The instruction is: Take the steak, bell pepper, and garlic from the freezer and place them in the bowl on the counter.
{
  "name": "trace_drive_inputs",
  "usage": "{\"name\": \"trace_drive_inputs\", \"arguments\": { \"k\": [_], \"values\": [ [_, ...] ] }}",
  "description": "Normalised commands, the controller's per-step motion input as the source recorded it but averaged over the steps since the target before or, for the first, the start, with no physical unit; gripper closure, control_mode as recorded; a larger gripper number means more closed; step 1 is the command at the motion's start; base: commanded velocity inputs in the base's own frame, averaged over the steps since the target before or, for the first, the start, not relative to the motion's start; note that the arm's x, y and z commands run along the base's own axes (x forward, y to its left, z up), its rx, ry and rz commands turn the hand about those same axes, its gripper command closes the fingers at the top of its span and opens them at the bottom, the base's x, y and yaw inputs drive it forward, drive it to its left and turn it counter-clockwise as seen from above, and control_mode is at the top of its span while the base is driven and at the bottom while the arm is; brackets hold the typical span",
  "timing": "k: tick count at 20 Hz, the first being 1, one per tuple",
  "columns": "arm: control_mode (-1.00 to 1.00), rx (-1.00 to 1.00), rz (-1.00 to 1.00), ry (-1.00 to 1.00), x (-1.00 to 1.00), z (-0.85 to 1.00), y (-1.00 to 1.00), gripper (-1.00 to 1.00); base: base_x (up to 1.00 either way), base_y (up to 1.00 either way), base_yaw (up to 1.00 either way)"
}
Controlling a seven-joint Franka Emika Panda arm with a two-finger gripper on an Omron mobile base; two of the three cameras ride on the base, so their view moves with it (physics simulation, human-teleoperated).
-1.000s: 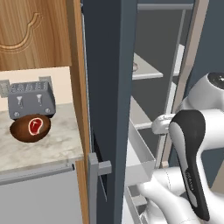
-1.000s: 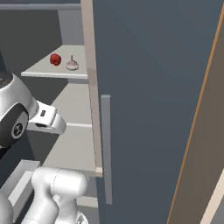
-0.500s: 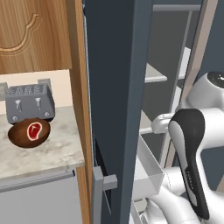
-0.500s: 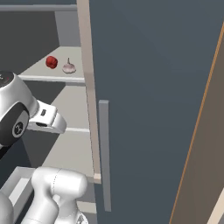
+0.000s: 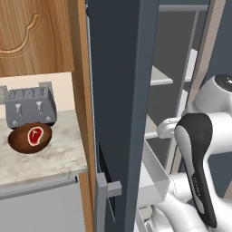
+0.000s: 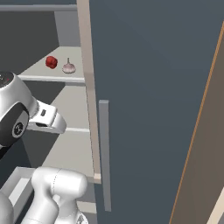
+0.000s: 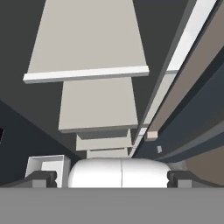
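The steak (image 5: 35,135) lies in the dark brown bowl (image 5: 20,144) on the beige counter (image 5: 54,158), in front of the toaster. In the right base view the red bell pepper (image 6: 51,61) and the pale garlic (image 6: 68,67) sit side by side on an upper white shelf (image 6: 41,75) of the freezer (image 6: 148,100), whose dark door stands open. My gripper (image 7: 112,178) is open and empty, its fingertips (image 7: 41,178) spread wide, looking along the stacked freezer shelves. The arm (image 5: 199,158) is raised in front of the freezer interior.
A grey toaster (image 5: 29,106) stands behind the bowl. The freezer door (image 5: 122,113) with its handle (image 6: 103,153) hangs between counter and arm. A clear drawer (image 5: 156,174) juts out low in the freezer. Wooden cupboards (image 5: 36,31) sit above the counter.
Both base views have shifted a little, so the camera has moved, and the freezer door looms larger. The arm's pose looks the same and the gripper stays open.
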Motion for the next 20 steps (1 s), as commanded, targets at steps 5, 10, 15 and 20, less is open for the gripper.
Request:
{"name": "trace_drive_inputs", "arguments": {
  "k": [5, 10, 15, 20],
  "values": [
    [1.00, 0.00, 0.00, 0.00, 0.00, 0.00, 0.00, -1.00, 0.00, 0.01, 0.00],
    [1.00, 0.00, 0.00, 0.00, 0.00, 0.00, 0.00, -1.00, 0.00, 0.00, 0.00],
    [-1.00, 0.00, 0.00, -0.03, -0.15, 0.06, 0.00, -1.00, 0.00, 0.00, 0.00],
    [-1.00, 0.00, 0.00, -0.17, -0.21, 0.30, 0.00, -1.00, 0.00, 0.00, 0.00]
  ]
}}
